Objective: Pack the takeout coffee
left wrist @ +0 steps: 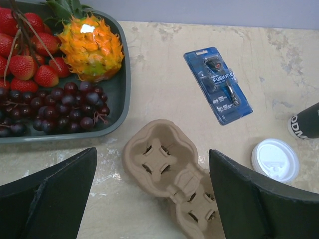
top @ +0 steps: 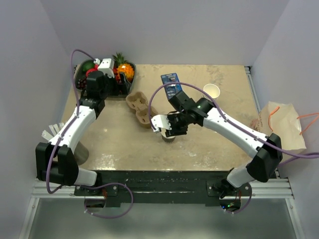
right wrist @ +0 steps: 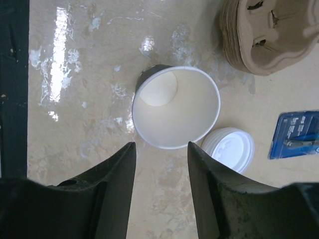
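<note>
The takeout coffee cup (right wrist: 175, 107) stands upright on the table without its lid, dark brown outside and white inside. Its round white lid (right wrist: 228, 148) lies flat right beside it. My right gripper (right wrist: 160, 149) is open and empty, just above and to the near side of the cup's rim; from the top view it (top: 167, 128) covers most of the cup (top: 170, 139). My left gripper (left wrist: 153, 152) is open and empty, hovering over the front right part of the fruit tray. The left wrist view also shows the lid (left wrist: 275, 159) and the cup's edge (left wrist: 306, 122).
A dark tray of fruit (top: 119, 92) sits at the back left by my left gripper (top: 99, 82). The cup carrier (top: 139, 107) lies mid-table, a blue razor pack (top: 171, 82) behind it, another lidless cup (top: 212, 91) at back right. A paper bag (top: 281, 124) lies off the right edge.
</note>
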Robot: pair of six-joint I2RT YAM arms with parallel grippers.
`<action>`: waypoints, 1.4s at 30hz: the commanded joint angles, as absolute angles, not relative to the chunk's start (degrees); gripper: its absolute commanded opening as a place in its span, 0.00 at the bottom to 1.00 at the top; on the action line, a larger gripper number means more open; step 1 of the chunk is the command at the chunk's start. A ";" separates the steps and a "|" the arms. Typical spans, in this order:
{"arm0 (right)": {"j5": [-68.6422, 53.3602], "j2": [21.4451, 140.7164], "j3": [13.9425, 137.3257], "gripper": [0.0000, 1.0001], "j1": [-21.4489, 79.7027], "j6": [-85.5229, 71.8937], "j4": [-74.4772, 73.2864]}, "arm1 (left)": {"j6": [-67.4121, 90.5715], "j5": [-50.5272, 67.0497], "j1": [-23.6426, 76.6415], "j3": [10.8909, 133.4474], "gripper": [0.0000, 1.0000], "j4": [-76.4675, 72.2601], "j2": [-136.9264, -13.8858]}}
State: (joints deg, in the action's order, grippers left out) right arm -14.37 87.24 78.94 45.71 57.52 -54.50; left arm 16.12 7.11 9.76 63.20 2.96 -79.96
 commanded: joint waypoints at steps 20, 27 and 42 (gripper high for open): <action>-21.71 100.28 95.90 0.43 24.00 63.28 -63.10 | -6.58 21.78 9.49 62.05 0.97 5.88 -84.29; -21.36 101.34 91.67 0.41 22.24 65.48 -61.09 | -19.48 25.76 9.49 60.65 0.95 15.45 -83.32; -18.99 103.18 91.84 0.39 20.74 65.48 -57.04 | -25.05 25.92 12.65 57.22 0.90 18.55 -90.96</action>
State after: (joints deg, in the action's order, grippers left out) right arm -19.07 102.56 91.00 21.30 64.55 -58.13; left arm -23.79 23.35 11.18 57.25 19.92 -89.10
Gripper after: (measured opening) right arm 0.389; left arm 0.900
